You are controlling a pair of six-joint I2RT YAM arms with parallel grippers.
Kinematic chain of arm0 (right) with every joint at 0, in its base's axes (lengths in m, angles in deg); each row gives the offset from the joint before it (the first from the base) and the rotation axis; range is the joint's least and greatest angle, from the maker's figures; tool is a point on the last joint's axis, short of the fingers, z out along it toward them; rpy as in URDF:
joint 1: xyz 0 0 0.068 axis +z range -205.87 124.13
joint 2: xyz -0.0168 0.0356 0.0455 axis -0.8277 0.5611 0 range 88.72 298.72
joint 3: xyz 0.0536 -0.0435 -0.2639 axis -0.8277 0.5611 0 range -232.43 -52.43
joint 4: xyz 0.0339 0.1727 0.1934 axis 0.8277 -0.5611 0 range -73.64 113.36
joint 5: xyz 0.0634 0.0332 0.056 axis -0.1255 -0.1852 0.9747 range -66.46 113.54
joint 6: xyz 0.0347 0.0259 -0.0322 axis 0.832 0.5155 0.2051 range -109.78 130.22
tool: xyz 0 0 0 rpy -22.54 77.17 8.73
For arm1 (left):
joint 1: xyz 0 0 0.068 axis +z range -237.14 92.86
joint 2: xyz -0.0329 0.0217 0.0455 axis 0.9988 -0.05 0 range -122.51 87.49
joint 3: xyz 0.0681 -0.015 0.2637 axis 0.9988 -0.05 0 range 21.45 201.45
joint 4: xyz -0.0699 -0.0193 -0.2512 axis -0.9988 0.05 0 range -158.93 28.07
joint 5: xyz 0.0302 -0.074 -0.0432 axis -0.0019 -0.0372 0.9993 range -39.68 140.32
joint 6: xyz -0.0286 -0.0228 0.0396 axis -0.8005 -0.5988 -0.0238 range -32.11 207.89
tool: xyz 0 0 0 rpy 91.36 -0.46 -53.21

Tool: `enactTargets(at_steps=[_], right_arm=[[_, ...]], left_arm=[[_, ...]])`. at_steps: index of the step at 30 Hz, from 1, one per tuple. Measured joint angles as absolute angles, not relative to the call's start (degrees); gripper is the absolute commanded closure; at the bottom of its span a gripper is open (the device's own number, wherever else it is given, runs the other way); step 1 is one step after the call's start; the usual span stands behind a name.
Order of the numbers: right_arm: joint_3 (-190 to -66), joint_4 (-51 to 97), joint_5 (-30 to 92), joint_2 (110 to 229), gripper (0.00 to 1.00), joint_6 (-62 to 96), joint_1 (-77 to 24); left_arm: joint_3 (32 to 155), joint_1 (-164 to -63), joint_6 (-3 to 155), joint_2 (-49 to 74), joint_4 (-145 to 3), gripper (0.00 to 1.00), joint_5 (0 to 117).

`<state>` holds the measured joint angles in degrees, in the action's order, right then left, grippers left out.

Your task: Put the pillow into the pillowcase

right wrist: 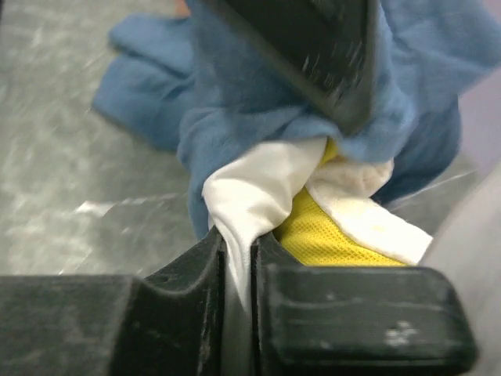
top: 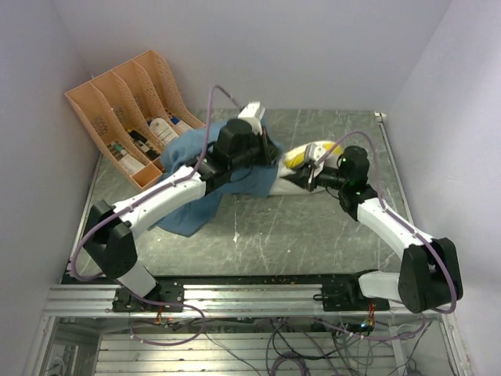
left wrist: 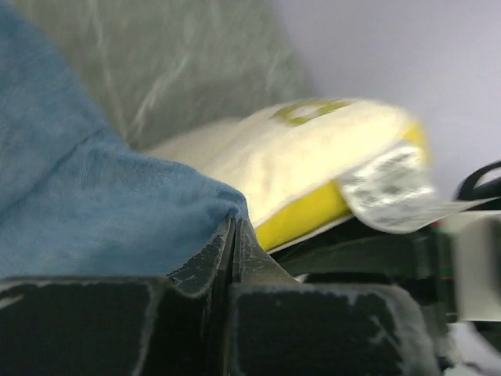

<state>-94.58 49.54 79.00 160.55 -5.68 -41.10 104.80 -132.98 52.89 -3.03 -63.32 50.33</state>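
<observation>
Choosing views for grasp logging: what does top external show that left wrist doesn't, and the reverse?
Only top external: the orange perforated plastic file rack at the back left, and the white left arm and right arm in full. Only left wrist: the left tool shut on an edge of the blue fabric pillowcase, plus a crinkled silvery label on the cream-white pillow with a yellow edge. Both: pillowcase and pillow held up over the grey table, the pillow's end showing past the blue fabric.
</observation>
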Motion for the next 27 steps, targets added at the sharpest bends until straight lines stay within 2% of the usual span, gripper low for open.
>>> enactTargets(at_steps=[4, 6, 8, 13, 16, 19, 23, 25, 26, 27], right_arm=[[-95.58, 30.02, 83.81, 162.43, 0.51, -21.39, -42.24], [-99.06, 18.39, 87.16, 162.41, 0.36, -30.16, -44.6], [-103.74, 7.0, 89.8, 162.38, 0.26, -38.86, -47.05], [-122.23, -27.33, 93.43, 162.69, 0.13, -63.12, -49.82], [-131.41, -37.32, 94.35, 162.6, 0.01, -68.62, -49.89], [-131.58, -33.21, 93.08, 160.24, 0.0, -63.12, -49.74], [-124.46, -21.72, 83.9, 158.01, 0.02, -52.78, -45.76], [-123.63, -20.25, 78.54, 161.05, 0.09, -50.81, -41.87], [-122.4, -18.07, 73.95, 163.54, 0.16, -48.95, -39.86], [-122.01, -17.67, 72.8, 164.13, 0.33, -48.63, -38.57]], left_arm=[[90.31, -132.43, 49.48, -3.05, -69.7, 0.93, 52.12], [86.53, -132.54, 47.84, -2.57, -73.33, 0.93, 52.82], [85.32, -132.85, 46.94, -1.52, -75.95, 0.93, 53.47], [85.24, -132.67, 46.68, 1.63, -78.14, 0.93, 53.56], [84.6, -132.61, 46.68, 3.48, -78.09, 0.93, 53.56], [83.66, -132.61, 46.7, 5.01, -77.79, 0.93, 53.56], [83.47, -132.61, 46.68, 5.52, -77.42, 0.93, 53.56], [83.47, -132.61, 46.7, 5.54, -77.2, 0.93, 53.56], [83.47, -132.61, 46.7, 5.54, -77.09, 0.93, 53.56], [83.49, -132.61, 46.7, 5.58, -76.87, 0.93, 53.58]])
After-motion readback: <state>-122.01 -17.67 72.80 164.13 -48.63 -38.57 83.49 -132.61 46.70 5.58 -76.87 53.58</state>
